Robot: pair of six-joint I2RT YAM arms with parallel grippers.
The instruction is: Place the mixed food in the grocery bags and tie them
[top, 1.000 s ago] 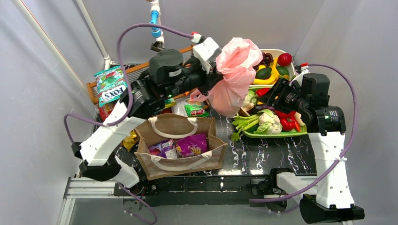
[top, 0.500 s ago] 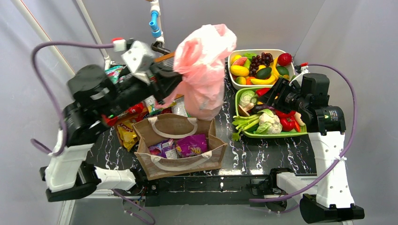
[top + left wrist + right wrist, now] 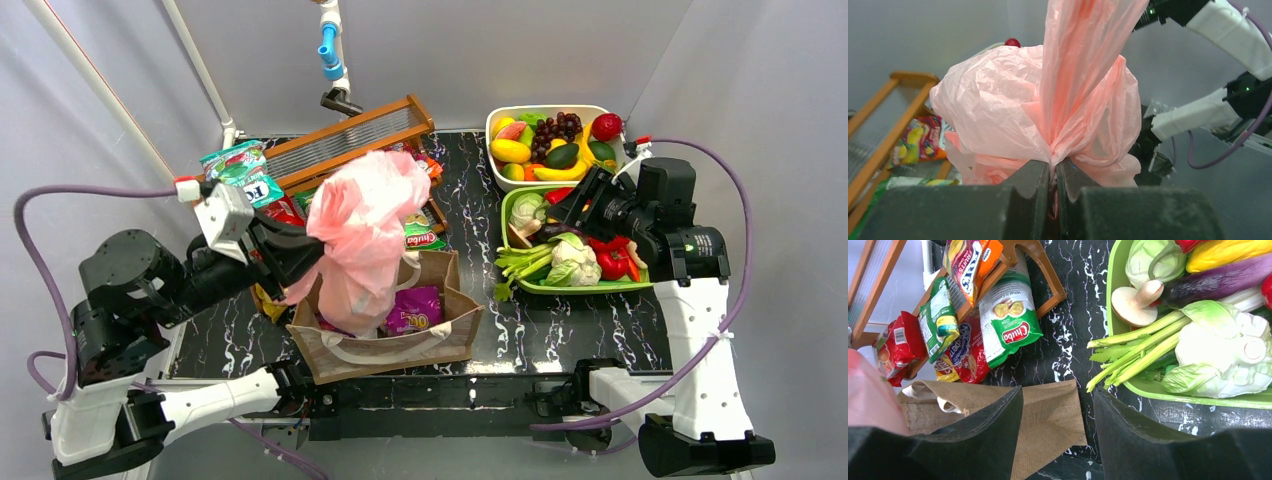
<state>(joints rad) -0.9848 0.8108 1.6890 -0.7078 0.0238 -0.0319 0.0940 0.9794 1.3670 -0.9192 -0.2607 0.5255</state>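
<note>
Here, on the left, we see the left gripper (image 3: 1053,172) pressed together on the gathered neck of the pink bag (image 3: 1048,100). The full bag hangs over the left part of the brown tote (image 3: 440,335), and a purple packet (image 3: 415,310) lies inside the tote. On the right, the right gripper (image 3: 1057,392) is spread wide and holds nothing, over the green tray (image 3: 1113,295).

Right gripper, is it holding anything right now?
No, the right gripper is open and empty; only the brown tote and the black counter show through the gap.
</note>
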